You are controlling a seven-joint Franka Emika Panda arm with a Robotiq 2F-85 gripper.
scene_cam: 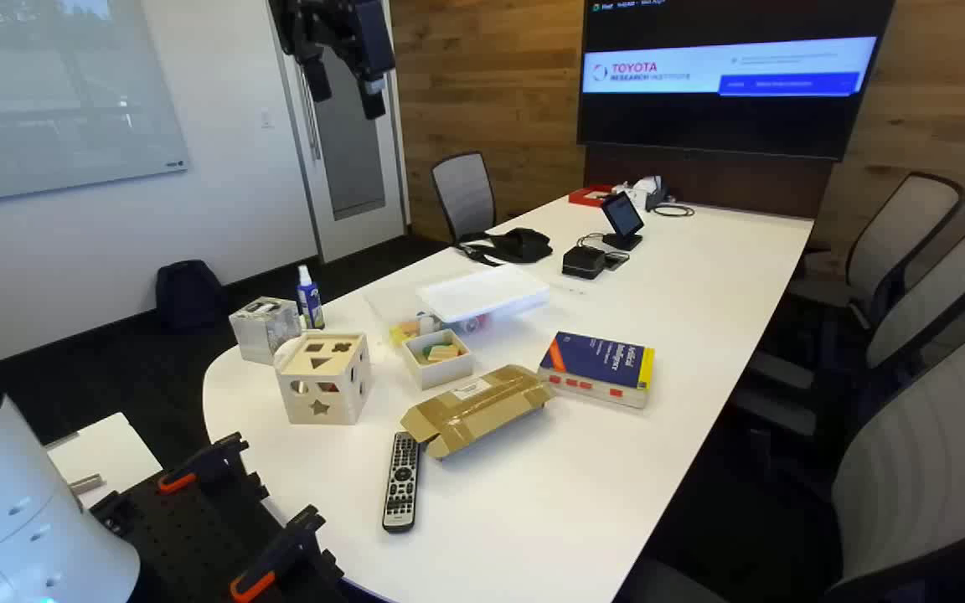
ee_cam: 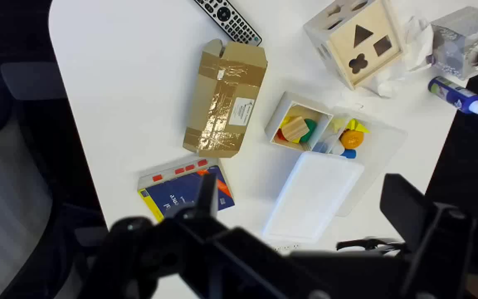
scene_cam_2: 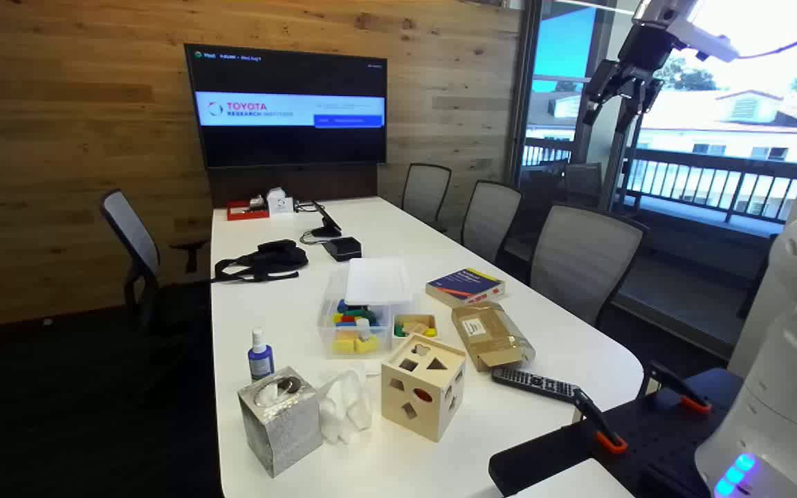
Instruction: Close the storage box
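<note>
High up there, the gripper (scene_cam_2: 606, 119) is hanging, jaws spread, the half-covered storage box (scene_cam_2: 372, 296) lying well below them, only an exterior view catching the railing (scene_cam_2: 737, 188) beyond.

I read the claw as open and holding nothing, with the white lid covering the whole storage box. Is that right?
One correction: the white lid does not cover the whole storage box. The wrist view shows it lying askew, leaving one end uncovered with colourful pieces in sight. The claw is indeed open and holding nothing.

Tan package (scene_cam: 478, 409) between book (scene_cam: 593, 362) and remote (scene_cam: 401, 487)
</note>
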